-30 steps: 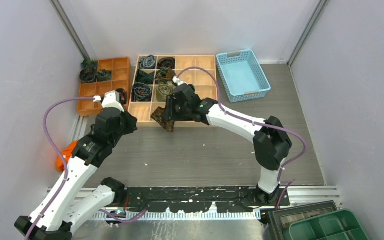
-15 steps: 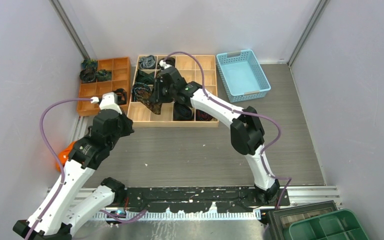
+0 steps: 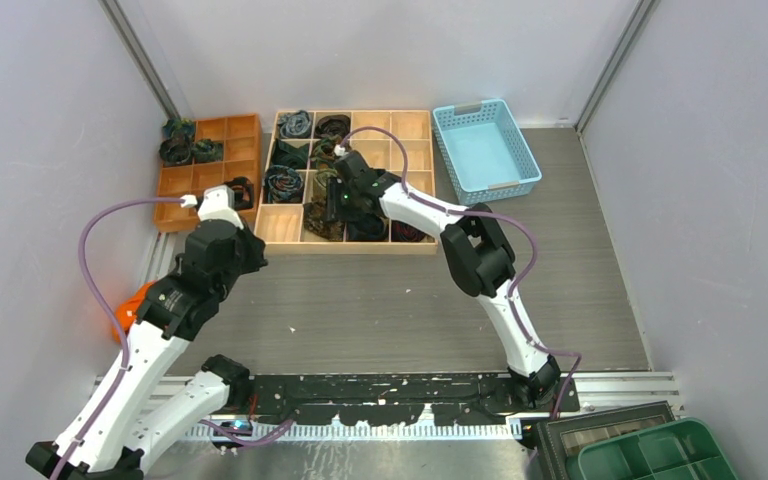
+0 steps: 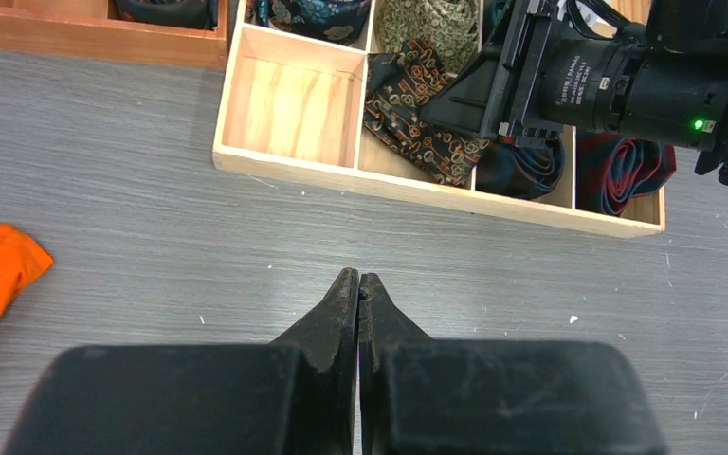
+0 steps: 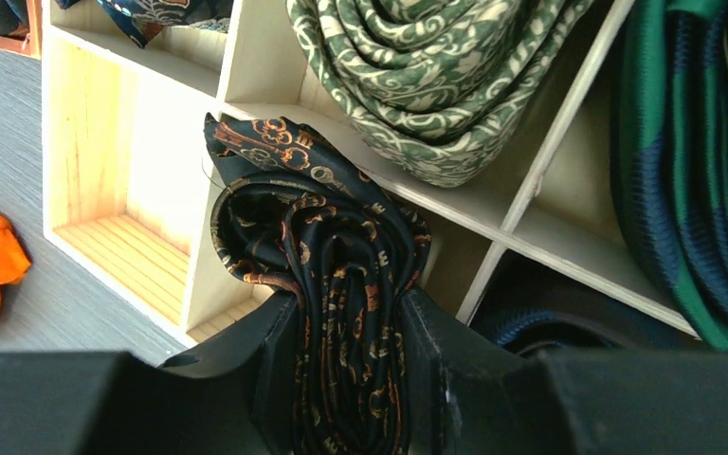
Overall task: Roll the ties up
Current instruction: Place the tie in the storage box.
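My right gripper (image 5: 346,365) is shut on a rolled dark tie with gold and orange pattern (image 5: 327,256). It holds the roll in a front-row compartment of the light wooden divided box (image 3: 285,240), second from the left. The tie also shows in the top view (image 3: 325,222) and the left wrist view (image 4: 415,118). A green patterned rolled tie (image 5: 417,76) sits in the cell behind it. Several other rolled ties fill other cells. My left gripper (image 4: 358,284) is shut and empty, over the grey floor in front of the box.
An orange divided tray (image 3: 222,160) with a few rolled ties stands left of the box. A blue basket (image 3: 485,150) stands to its right. An orange cloth lump (image 3: 132,305) lies at the left. The box's front left cell (image 4: 289,104) holds nothing.
My right gripper carried the dark patterned tie roll from in front of the box, over the cells, and down into the front-row compartment. The left arm has barely moved.
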Tool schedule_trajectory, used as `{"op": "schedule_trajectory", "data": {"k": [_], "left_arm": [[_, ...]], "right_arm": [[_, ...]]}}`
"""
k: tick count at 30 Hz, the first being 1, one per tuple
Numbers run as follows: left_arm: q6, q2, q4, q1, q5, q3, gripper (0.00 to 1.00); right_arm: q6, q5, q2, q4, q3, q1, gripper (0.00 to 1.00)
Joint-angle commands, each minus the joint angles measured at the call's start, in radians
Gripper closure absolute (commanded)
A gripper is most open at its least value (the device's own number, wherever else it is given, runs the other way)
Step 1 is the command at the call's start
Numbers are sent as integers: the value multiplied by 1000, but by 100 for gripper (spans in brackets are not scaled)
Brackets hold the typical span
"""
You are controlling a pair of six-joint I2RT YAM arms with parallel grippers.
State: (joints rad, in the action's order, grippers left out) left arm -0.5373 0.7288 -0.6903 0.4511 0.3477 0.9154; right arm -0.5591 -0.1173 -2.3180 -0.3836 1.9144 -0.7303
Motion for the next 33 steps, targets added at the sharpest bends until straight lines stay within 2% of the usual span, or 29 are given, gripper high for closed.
{"op": "schedule_trajectory", "data": {"k": [1, 9, 14, 21, 26, 29, 33], "left_arm": [[15, -3, 64, -5, -5, -26, 100], [10, 8, 100, -5, -8, -67, 100], [9, -10, 94, -5, 2, -67, 100], [-18, -17, 93, -5, -16, -81, 100], [-31, -14, 87, -5, -26, -85, 100], [-34, -16, 83, -5, -24, -83, 100], [-34, -18, 70, -5, -22, -71, 100]], "right_arm": [[74, 52, -3, -39, 6, -17, 99], [261, 309, -64, -235, 105, -113, 99], [339, 395, -90, -309, 116, -170, 99], [340, 438, -106, -349, 84, -201, 98], [346, 453, -82, -338, 56, -202, 66], [350, 445, -59, -329, 52, -203, 53], [353, 402, -35, -334, 78, -203, 43]]}}
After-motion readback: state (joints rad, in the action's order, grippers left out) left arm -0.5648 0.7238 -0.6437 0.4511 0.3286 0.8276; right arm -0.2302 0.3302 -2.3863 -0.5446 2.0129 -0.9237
